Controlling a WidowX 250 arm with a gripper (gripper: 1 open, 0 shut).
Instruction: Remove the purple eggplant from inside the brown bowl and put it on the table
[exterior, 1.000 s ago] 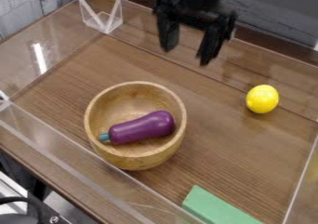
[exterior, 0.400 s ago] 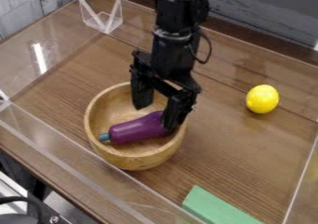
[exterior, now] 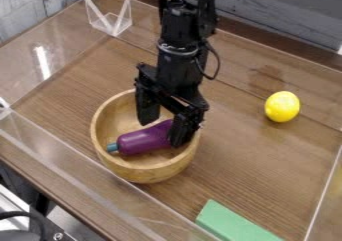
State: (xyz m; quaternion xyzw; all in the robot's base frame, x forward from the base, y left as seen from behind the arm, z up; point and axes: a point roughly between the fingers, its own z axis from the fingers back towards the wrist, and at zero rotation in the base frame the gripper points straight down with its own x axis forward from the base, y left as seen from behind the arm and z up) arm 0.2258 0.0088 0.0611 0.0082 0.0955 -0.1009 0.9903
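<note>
A glossy purple eggplant (exterior: 143, 138) with a teal stem cap lies inside the round light-brown wooden bowl (exterior: 118, 161), which sits on the dark wood-grain table (exterior: 254, 165). My gripper (exterior: 163, 123) hangs black and pointing down over the bowl, its jaws open, one finger on each side of the eggplant's right half. The fingertips (exterior: 183, 132) reach below the bowl's rim. The eggplant's right end is partly hidden behind the fingers. I cannot tell whether the fingers touch it.
A round yellow lemon (exterior: 281, 106) rests on the table to the right. A flat green block (exterior: 241, 223) lies at the front edge. Clear acrylic walls (exterior: 54, 55) border the tabletop, with a clear stand (exterior: 107, 18) at the back left.
The gripper came from high at the back, down and toward the front left, into the bowl over the eggplant. It stayed open. The eggplant has not moved.
</note>
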